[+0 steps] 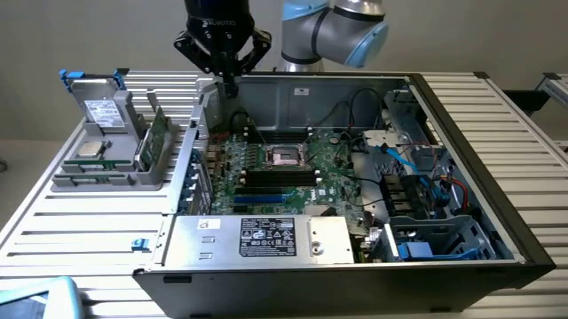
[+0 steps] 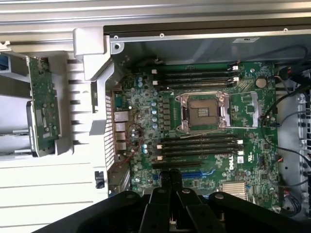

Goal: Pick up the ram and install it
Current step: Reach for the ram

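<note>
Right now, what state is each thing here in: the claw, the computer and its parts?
Claw: shut, empty, above the case's back wall.
Computer case: open, side cover off.
Processor socket: empty.
Memory slots: empty.
Memory stick: resting in the gray holder beside the case, not picked up.

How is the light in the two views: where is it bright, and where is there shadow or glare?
Exterior view: the slatted table is evenly bright, the motherboard lies in the shade of the case walls, and the power supply cover shows a pale sheen. Wrist view: the table slats look almost washed out, and the shut gripper is a dark silhouette.
</note>
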`<state>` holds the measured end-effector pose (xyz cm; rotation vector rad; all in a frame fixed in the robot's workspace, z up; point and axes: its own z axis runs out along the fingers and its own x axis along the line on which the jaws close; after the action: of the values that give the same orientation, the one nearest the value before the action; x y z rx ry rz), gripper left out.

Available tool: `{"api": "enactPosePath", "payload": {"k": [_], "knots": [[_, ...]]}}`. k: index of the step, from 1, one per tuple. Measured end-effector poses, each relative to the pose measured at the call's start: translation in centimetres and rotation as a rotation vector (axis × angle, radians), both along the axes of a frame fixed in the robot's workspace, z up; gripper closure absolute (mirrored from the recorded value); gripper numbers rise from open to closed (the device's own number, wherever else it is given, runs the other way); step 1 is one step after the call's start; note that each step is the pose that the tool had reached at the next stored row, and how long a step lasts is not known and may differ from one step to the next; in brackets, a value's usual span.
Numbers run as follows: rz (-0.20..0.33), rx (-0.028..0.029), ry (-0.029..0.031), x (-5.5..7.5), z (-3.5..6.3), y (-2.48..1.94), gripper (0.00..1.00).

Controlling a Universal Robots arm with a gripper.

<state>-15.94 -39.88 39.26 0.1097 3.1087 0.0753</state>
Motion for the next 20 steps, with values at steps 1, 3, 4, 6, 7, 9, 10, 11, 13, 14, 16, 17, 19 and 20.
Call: {"api": "enactPosePath", "payload": {"k": [1,3,4,6,7,9,10,11,13,14,16,17,19,20], "knots": [[0.000,0.0000,-0.0008,-0.5,0.00,0.00,0.89],[0.000,0.0000,-0.0025,-1.4,0.00,0.00,0.89],[0.000,-0.0001,-0.0034,-1.8,0.00,0.00,0.89],[0.000,0.0001,-0.0051,-2.6,0.00,0.00,0.89],[0.000,0.0000,-0.0059,-3.1,0.00,0.00,0.89],[0.000,0.0000,-0.0076,-3.8,0.00,0.00,0.89],[0.000,0.0000,-0.0083,-4.3,0.00,0.00,0.89],[0.000,0.0000,-0.0090,-4.8,0.00,0.00,0.89],[0.000,0.0000,-0.0104,-5.6,0.00,0.00,0.89],[0.000,-0.0001,-0.0110,-6.1,0.00,0.00,0.89],[0.000,-0.0001,-0.0116,-7.0,0.00,0.00,0.89],[0.000,0.0000,-0.0119,-7.5,0.00,0.00,0.89],[0.000,0.0000,-0.0123,-8.4,0.00,0.00,0.89],[0.000,0.0000,-0.0125,-8.8,0.00,0.00,0.89]]}}
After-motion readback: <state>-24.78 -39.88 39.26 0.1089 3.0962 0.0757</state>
